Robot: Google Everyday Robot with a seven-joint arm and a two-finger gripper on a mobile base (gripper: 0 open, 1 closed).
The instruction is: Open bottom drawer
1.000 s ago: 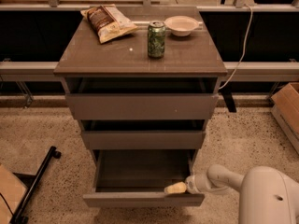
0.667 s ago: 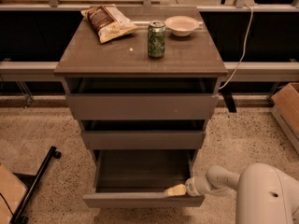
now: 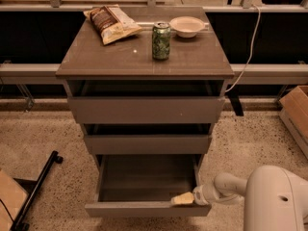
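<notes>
Matte grey-brown bottom drawer [image 3: 147, 210] stands well open; task judged nearly complete. Tan-tipped gripper [image 3: 184, 198] sits at its front rim, and whether it grips cannot be told.

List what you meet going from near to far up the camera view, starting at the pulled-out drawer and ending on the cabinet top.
bottom drawer, with the hand at the right end of its front → middle drawer → top drawer → green can → white bowl

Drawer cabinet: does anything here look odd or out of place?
Nothing looks spilled or broken. The bottom drawer juts out open, the claw at its front edge; the chip bag lies askew on top.
</notes>
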